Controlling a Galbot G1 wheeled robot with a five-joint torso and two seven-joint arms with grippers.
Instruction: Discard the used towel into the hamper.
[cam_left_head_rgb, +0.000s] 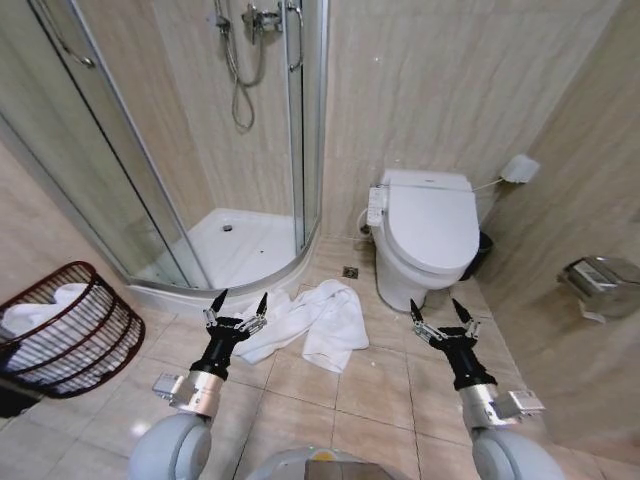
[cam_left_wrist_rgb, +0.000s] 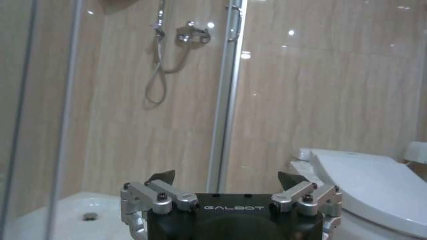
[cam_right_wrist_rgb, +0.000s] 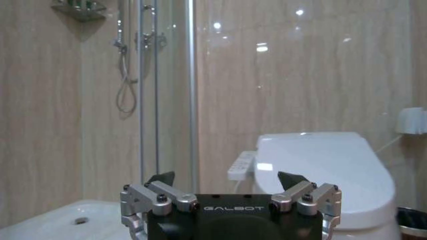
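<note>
Both the left gripper and right gripper are hovering spread wide, empty, above the floor; the towel is lying crumpled beside the shower's edge, the hamper standing at the floor's left side.

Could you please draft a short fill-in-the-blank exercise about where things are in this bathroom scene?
1. The crumpled white towel lies on the tiled ____.
2. The round dark red-brown wire hamper stands on the robot's ____ side.
3. The left gripper and the right gripper both have their fingers ____.
4. The white toilet has its lid ____.

Missing words: floor; left; open; closed
</note>
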